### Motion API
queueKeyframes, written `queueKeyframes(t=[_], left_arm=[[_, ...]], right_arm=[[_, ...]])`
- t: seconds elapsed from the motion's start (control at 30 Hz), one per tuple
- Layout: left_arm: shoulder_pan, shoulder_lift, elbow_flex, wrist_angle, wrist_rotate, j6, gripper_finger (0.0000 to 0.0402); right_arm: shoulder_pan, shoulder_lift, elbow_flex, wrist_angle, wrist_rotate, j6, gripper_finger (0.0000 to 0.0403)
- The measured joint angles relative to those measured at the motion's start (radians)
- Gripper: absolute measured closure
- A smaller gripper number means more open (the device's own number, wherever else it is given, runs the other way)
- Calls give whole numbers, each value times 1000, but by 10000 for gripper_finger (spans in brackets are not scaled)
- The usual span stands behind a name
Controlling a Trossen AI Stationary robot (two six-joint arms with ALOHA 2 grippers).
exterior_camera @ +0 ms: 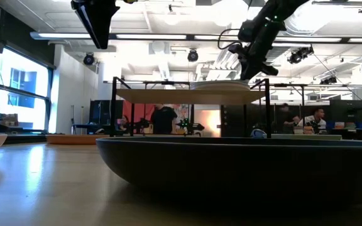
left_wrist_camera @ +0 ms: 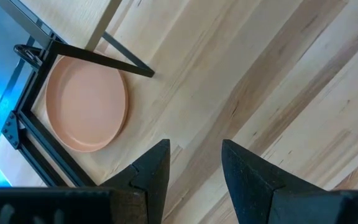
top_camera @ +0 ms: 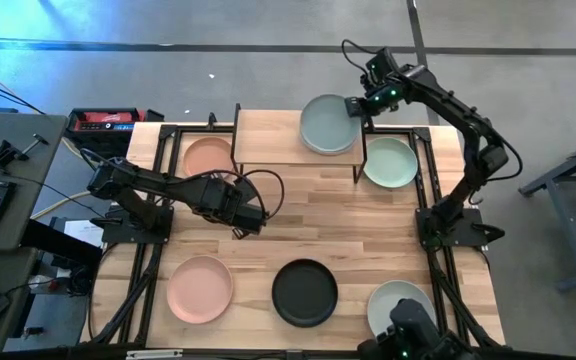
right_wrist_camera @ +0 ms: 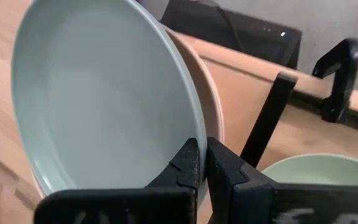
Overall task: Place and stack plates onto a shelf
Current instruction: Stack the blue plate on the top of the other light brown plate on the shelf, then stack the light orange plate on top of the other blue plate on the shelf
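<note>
The counter [top_camera: 368, 225] is still carrying most of the load. The shelf [top_camera: 268, 140] is bearing one small stack at its right end: a grey-blue plate [top_camera: 326, 124] lying on what looks like a peach one, though that lower plate is barely showing. Five plates are waiting off the shelf: a peach plate [top_camera: 206, 157] just past its left end, a pale green plate [top_camera: 389, 163] just past its right end, and, well in front, a second peach plate [top_camera: 199, 288], a black plate [top_camera: 305, 292] and a pale plate [top_camera: 400, 303]. The right claw [top_camera: 357, 107] is clenching the grey-blue plate's rim. The left claw [top_camera: 251, 218], released and empty, is hovering in front of the shelf.
</note>
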Motion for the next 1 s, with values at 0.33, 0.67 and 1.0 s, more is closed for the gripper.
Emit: queueKeyframes(t=[0.33, 0.67, 1.0], left_arm=[[16, 0, 0, 24, 27, 0, 268], [23, 0, 0, 27, 36, 0, 268], [26, 0, 0, 34, 35, 0, 268]], right_arm=[[8, 1, 0, -11, 0, -19, 402], [8, 1, -1, -9, 17, -36, 358], [8, 2, 31, -6, -24, -45, 316]])
